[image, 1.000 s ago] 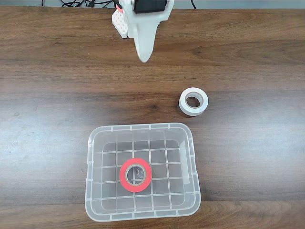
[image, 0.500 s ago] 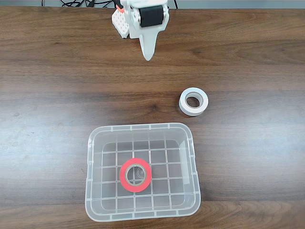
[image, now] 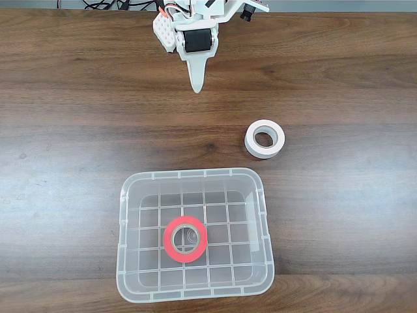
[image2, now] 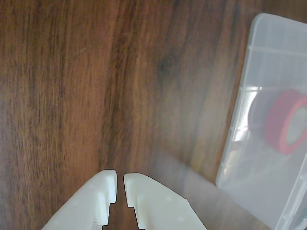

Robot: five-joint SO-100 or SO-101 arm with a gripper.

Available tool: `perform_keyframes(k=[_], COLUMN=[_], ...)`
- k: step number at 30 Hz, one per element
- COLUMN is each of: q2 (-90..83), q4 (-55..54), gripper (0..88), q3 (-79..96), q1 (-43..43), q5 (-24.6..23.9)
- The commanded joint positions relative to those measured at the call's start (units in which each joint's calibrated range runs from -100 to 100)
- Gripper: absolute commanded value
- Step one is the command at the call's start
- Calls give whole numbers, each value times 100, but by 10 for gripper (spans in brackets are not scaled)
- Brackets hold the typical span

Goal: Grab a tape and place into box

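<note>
Arm has come down toward the table over the last second: in the fixed view the gripper [image: 195,87] tip now sits slightly farther from the far edge than before, more tucked under the wrist. Nothing else moved. Reads as the arm settling after a drop, so the placement looks done.

The box [image: 195,176] sits at the near edge, about centre. The tape [image: 185,238] lies flat on its grid floor, slightly left of middle, not touching a wall. White tape roll [image: 264,139] still on bare wood just past the box's far right corner, untouched.

Gripper: jaws nearly together, thin slit between the tips in the wrist view [image2: 120,182], nothing held. It's well apart from the tape, with open table and the box's far wall between them. Wrist view shows the tape [image2: 283,122] through the blurry box wall [image2: 240,120], probably undisturbed.
</note>
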Motion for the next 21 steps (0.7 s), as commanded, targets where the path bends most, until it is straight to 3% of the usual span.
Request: perform_keyframes(k=[1,21], q2=[-556,-2382], q4=[-66,-32], gripper=[14,10], q3=[340,1952], q1=[23,462], q5=[-33,-33])
